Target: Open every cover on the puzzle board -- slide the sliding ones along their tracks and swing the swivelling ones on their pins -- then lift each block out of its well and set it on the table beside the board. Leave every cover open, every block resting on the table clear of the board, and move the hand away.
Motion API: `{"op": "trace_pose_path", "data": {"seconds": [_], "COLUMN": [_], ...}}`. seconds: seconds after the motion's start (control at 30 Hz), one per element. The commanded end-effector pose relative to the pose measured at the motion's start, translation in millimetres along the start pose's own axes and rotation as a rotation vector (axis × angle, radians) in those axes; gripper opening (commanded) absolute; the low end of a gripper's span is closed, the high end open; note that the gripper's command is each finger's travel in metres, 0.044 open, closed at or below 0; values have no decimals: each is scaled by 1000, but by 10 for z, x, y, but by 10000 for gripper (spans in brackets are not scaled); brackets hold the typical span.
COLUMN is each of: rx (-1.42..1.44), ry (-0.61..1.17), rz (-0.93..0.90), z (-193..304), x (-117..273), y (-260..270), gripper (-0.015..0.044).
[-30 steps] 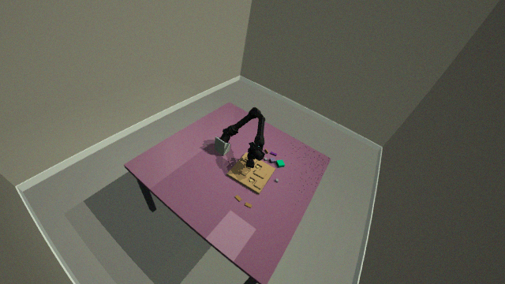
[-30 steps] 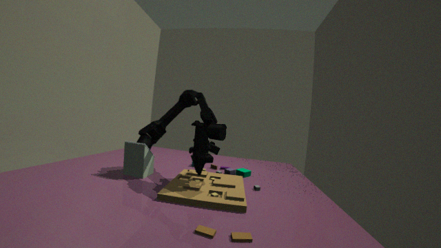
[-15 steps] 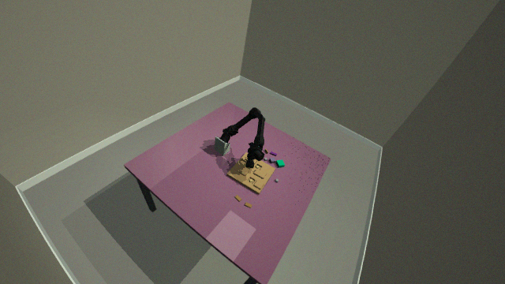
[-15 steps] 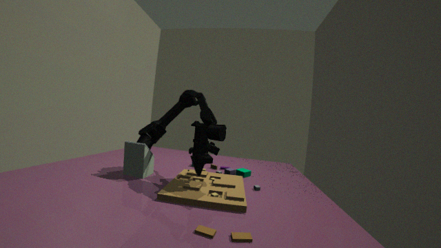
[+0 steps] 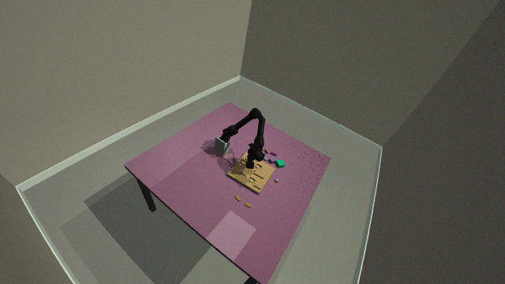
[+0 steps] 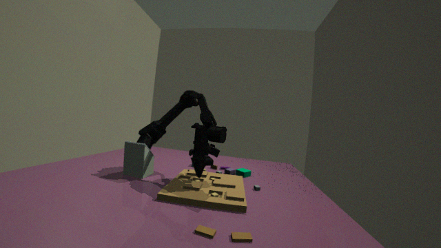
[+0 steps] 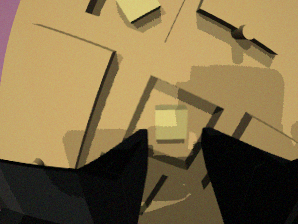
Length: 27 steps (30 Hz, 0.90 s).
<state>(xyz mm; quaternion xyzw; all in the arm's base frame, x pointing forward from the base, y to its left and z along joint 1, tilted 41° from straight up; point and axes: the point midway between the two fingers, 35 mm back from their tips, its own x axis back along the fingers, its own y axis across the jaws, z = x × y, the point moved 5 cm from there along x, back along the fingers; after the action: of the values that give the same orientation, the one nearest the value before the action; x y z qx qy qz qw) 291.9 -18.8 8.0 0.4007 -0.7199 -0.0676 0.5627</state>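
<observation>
The tan puzzle board (image 5: 238,176) (image 6: 193,198) (image 7: 45,15) lies flat on the table. My gripper (image 5: 250,167) (image 6: 198,176) (image 7: 174,136) is open, pointing down low over the board. In the wrist view a small pale yellow block (image 7: 171,124) sits in an uncovered square well, just ahead of and between the fingertips, not gripped. Another pale block (image 7: 139,9) shows at the top of that view. A further block (image 5: 252,180) (image 6: 215,194) sits in an uncovered well near the board's front edge. Flat tan covers lie beside wells; the fingers and shadow hide part of the board.
Two tan flat pieces, one (image 5: 237,198) (image 6: 205,231) left of the other (image 5: 248,205) (image 6: 241,237), lie in front of the board. A grey cube (image 5: 276,181) (image 6: 257,187) lies right of it. A green block (image 5: 280,163) (image 6: 243,172) and a purple piece (image 5: 273,154) (image 6: 225,168) lie behind.
</observation>
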Motion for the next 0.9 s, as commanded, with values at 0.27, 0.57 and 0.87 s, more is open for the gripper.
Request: {"op": "trace_pose_path", "data": {"seconds": [0.27,0.57,0.87], "rx": [-8,-8,-8], "ry": [1,1,1], "rz": [-7,-7,-7], "z": [18,18,18], "x": [-132,-148,-215], "y": [2,2,3], "gripper": [144,144,144]}}
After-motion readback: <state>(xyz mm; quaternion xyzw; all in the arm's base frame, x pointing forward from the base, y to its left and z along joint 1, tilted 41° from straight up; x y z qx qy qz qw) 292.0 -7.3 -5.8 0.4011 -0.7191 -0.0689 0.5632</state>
